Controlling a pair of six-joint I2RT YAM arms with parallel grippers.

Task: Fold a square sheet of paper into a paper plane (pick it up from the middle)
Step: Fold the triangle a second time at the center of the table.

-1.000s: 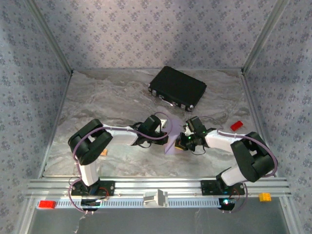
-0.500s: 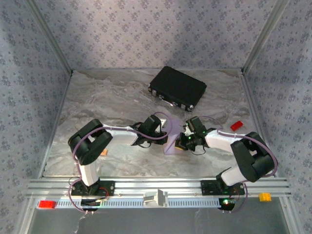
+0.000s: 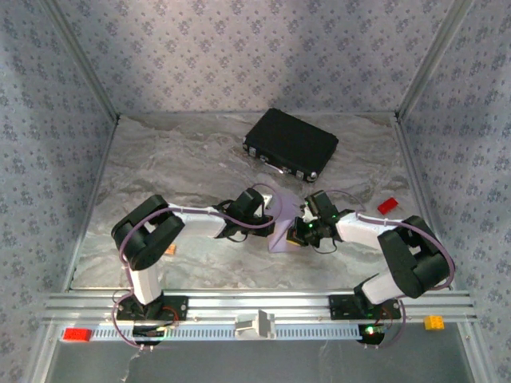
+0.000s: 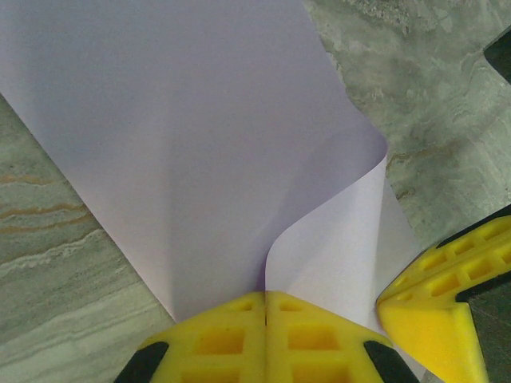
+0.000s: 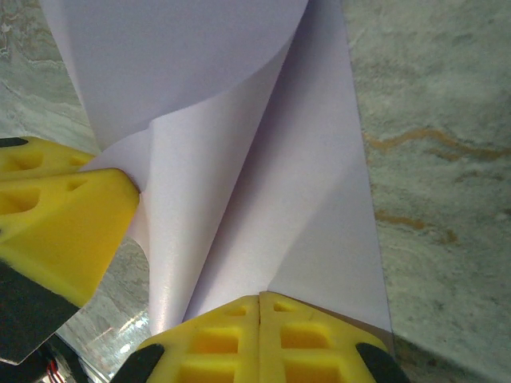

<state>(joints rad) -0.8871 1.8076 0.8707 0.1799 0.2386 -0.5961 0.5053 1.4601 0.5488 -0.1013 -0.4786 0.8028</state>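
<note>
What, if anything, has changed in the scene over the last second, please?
Very little: the lifted fold of the square sheet of paper seems to have leaned slightly toward the right arm. The left tool and right tool stay shut on the sheet, and the arms and the black case have not visibly moved.

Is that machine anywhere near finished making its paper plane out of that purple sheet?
Early days. Done: the lilac sheet of paper has been gripped, the left claw and right claw both pinched shut on it. In hand: the sheet bows over in a soft curl, seemingly a first fold forming. Left: no sharp crease or pointed plane shape shows yet, so nearly all the folding.
</note>
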